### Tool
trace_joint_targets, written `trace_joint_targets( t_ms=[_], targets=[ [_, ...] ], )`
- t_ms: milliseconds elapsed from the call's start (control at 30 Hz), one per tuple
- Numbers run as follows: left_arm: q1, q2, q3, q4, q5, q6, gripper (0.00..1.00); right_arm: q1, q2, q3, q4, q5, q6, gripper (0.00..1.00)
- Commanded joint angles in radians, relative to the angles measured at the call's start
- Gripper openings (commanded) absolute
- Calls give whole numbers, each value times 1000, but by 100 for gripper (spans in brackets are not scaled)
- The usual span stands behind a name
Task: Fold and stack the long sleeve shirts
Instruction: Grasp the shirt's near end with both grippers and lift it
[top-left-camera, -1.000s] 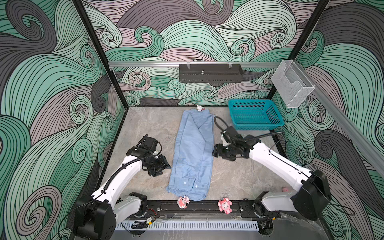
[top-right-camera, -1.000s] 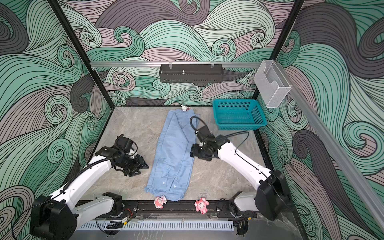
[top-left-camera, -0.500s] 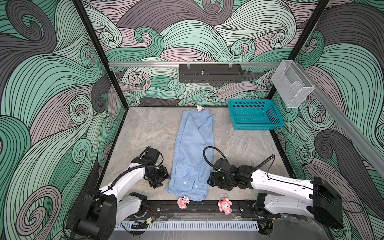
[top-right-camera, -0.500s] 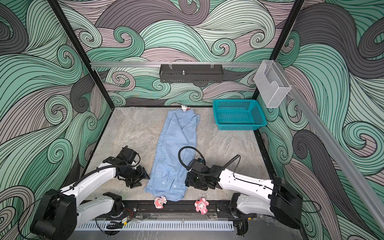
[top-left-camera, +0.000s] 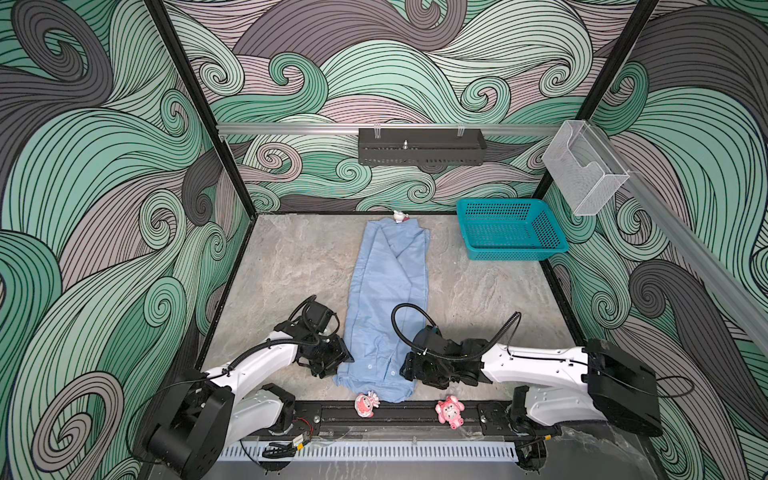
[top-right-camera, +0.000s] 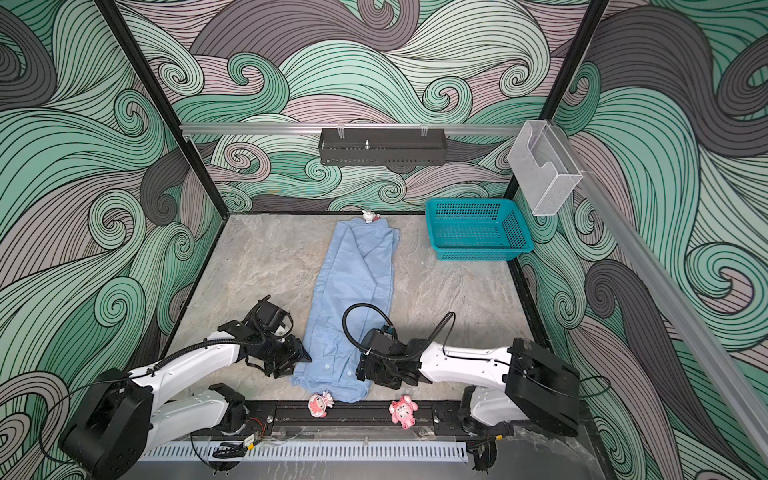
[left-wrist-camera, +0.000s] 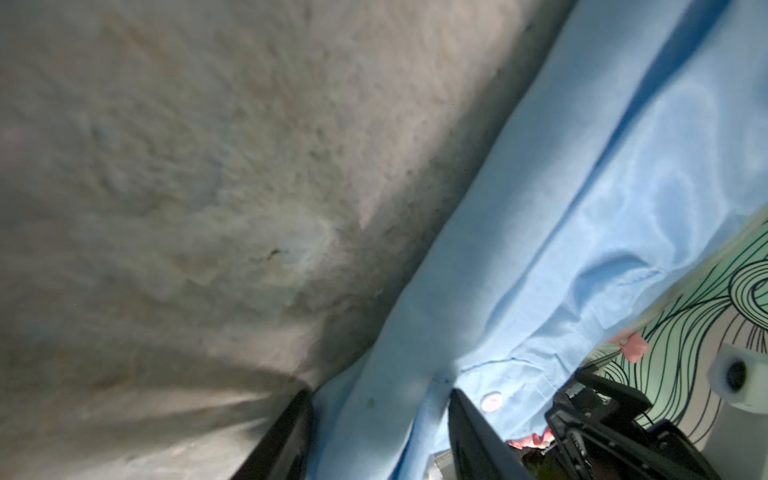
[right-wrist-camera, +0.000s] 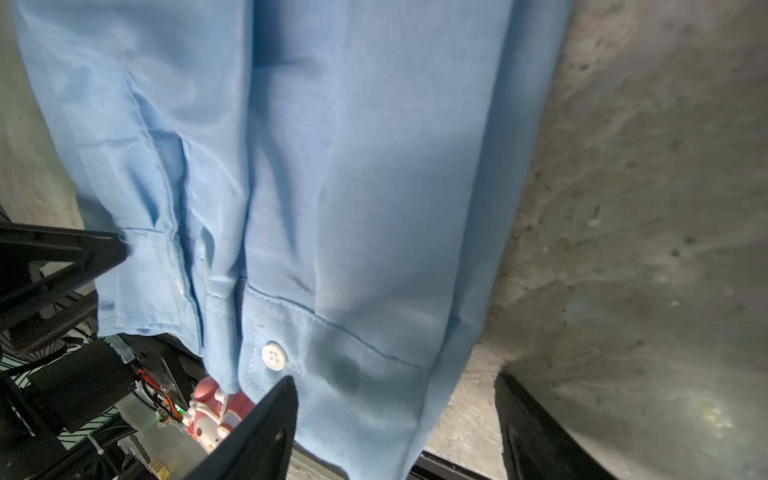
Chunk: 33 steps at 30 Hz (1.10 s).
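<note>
The right wrist view shows a white button (right-wrist-camera: 274, 355) up close on the blue shirt (right-wrist-camera: 332, 166). The left pincer (left-wrist-camera: 380, 432) and right pincer (right-wrist-camera: 395, 432) stand wide over its edge, maybe touching.

The light blue button-up shirt (top-left-camera: 386, 299) is thin woven cloth, mostly matt, with a soft sheen along its creases. Its stitched cuff (right-wrist-camera: 353, 345) looks denser, and the small white button (right-wrist-camera: 274, 355) on it is smooth, glossy plastic. The grey mottled tabletop (top-left-camera: 291, 270) looks like stone, dull, rough and pitted. The fingers (right-wrist-camera: 257, 432) of my right gripper (right-wrist-camera: 397, 378) and the fingers (left-wrist-camera: 286, 436) of my left gripper (left-wrist-camera: 380, 395) are black, smooth and matt. My right arm's white shell (top-left-camera: 536, 363) is glossy plastic. The teal perforated basket (top-left-camera: 511, 254) is moulded plastic with a slight gloss. The silvery-white wall box (top-left-camera: 582, 166) is metal mesh. The silver rail (top-left-camera: 291, 128) is satin metal, and the black slotted tray (top-left-camera: 422, 147) is matt metal.
</note>
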<state>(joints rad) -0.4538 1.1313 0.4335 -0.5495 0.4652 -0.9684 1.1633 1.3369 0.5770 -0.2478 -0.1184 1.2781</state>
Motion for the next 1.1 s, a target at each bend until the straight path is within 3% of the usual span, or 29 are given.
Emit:
trace_joint_targets(
  t_ms=[0,100,167,333,367,433,500,800,1067],
  targets=[
    [-18,18,-32,-9,-6,-27,55,30,33,-19,54,-11,51,76],
    [-39,8,-55,17,13,-47,49,50,62,-28,108,-19,69,73],
    [-50,-8,-69,36,30,-59,40,57,73,-30,139,-33,77,67],
    [-63,-104,-49,-13,61,-52,12,65,35,-21,148,-41,65,39],
    [-63,-132,-39,-36,66,-50,7,65,18,-15,140,-44,59,28],
    [-66,-185,-20,-73,78,-55,1,66,-20,-5,117,-48,56,15],
    [-70,-235,-7,-102,89,-69,0,65,-63,6,81,-50,53,8],
    [-75,-297,47,-57,128,-162,0,35,-224,12,14,-32,67,8],
    [-67,-192,192,32,94,-209,0,-143,-274,84,-175,-124,102,15]
  ],
)
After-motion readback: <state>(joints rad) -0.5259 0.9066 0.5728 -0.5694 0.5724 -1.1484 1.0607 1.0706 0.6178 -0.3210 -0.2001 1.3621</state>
